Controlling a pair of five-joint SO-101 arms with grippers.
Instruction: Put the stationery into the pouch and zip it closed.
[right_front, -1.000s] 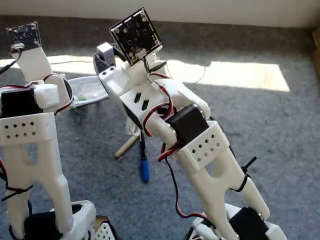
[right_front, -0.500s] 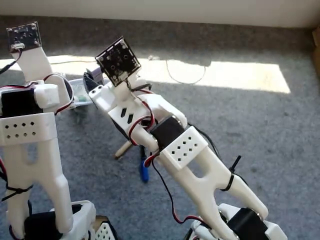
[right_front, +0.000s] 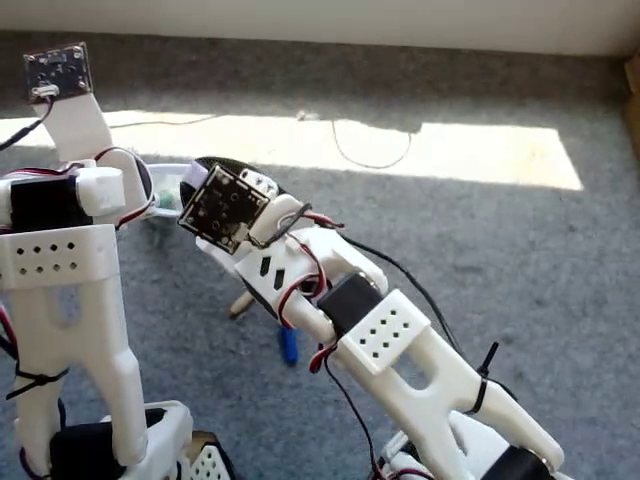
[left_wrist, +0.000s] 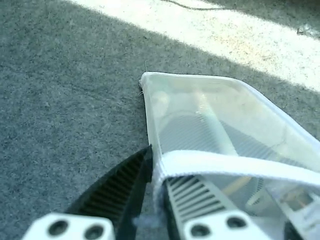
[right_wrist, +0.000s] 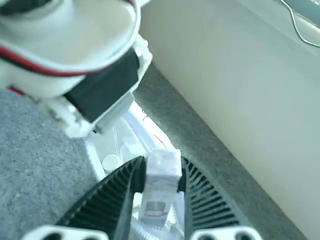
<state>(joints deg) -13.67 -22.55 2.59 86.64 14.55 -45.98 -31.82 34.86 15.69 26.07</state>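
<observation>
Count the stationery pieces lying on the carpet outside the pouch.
2: a blue-tipped pen and a wooden stick, both poking out from under the right arm; more may be hidden.

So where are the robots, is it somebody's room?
Probably indoors, on the floor of a room: there is grey carpet all around, a patch of sunlight across it, and a pale wall along the far edge.
</observation>
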